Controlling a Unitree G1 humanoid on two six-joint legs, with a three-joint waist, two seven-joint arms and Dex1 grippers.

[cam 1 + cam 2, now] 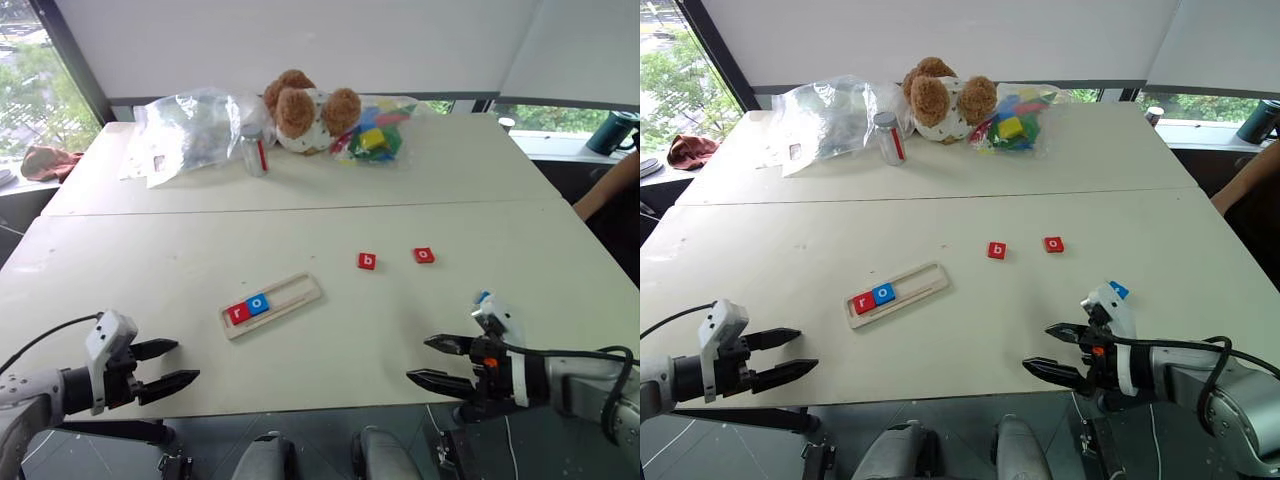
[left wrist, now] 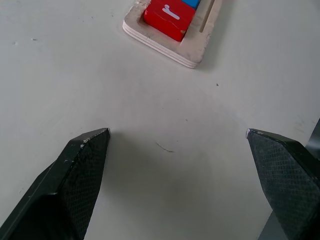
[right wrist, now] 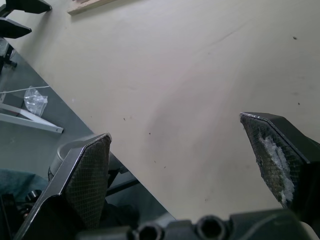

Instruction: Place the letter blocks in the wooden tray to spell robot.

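Two tiles, a red r (image 1: pixel 237 313) and a blue o (image 1: pixel 258 303), sit at the left end of the wooden tray (image 1: pixel 295 293) at frame centre. The next move is fetching the red b (image 1: pixel 367 261), right of the tray, beside the red o (image 1: pixel 424 255). A blue tile (image 1: pixel 1119 290) peeks behind the right gripper (image 1: pixel 434 361). It and the left gripper (image 1: pixel 166 367) hover spread and empty at the lower corners. Bags (image 1: pixel 190 130), a plush bear (image 1: pixel 305 108) and a jar (image 1: pixel 254 148) lie far back on the table (image 1: pixel 130 270), out of the way.

A lab-like test room: plain white tables (image 1: pixel 300 190) by big windows (image 1: pixel 30 90), with a stuffed toy (image 1: pixel 305 110).

Two pale tables (image 1: pixel 300 160) butted together stand before white blinds (image 1: pixel 300 40) and daylit windows (image 1: pixel 30 90).
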